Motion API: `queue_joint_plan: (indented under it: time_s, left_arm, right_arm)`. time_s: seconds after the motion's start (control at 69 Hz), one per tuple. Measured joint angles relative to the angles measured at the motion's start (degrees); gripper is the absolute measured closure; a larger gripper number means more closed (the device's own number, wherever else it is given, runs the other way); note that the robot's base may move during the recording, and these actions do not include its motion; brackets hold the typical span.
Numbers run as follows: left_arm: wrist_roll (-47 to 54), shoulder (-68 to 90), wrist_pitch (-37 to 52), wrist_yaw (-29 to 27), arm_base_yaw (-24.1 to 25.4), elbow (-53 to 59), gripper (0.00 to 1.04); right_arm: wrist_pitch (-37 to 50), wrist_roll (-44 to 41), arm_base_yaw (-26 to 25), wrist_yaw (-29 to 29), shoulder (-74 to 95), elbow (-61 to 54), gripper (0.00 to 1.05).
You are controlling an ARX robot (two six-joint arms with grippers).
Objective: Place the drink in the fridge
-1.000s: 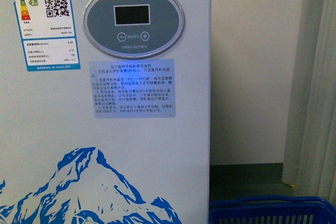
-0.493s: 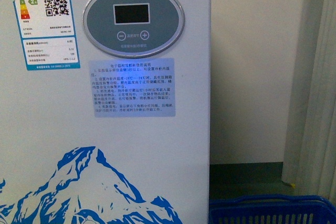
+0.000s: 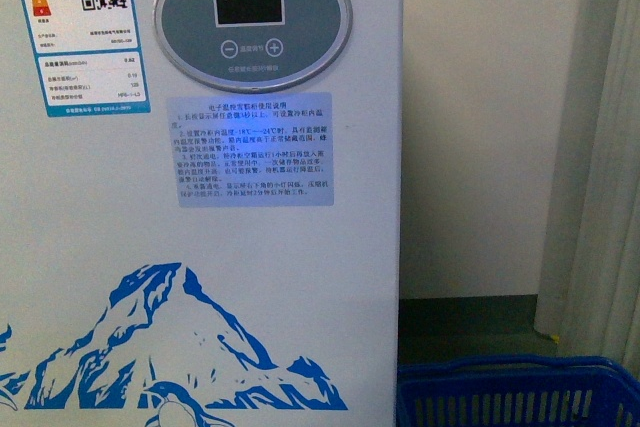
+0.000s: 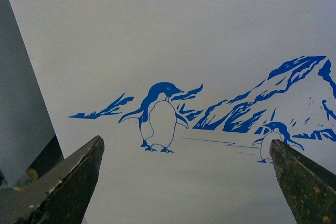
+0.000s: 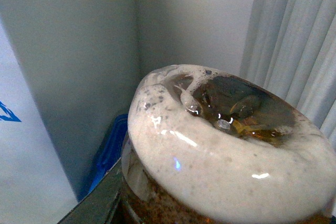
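Drink (image 5: 231, 145) is filling the right wrist view, base toward the camera, with amber liquid foaming inside. The right gripper (image 5: 199, 208) is pinching it, one dark finger (image 5: 97, 200) pressing against its side. Beyond it, a blue basket (image 5: 113, 145) is sitting near the fridge (image 5: 26, 156). In the front view the drink isn't showing. The fridge is taking up the left of the frame, with its round grey display (image 3: 252, 25) at upper centre, the mountain print (image 3: 170, 347) at lower left and the basket at lower right. The left gripper (image 4: 185, 142) is hanging spread wide before the penguin print (image 4: 157, 116), gripping nothing.
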State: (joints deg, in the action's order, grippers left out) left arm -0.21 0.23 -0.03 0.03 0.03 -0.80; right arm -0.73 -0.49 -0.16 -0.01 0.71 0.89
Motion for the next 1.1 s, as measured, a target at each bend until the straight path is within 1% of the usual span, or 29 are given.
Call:
queue_joint_plan:
  time_s: [1.101]
  left_arm:
    - [0.0, 0.0, 0.0, 0.0, 0.0, 0.0, 0.08]
  right_arm:
    - [0.0, 0.0, 0.0, 0.0, -0.1, 0.0, 0.59]
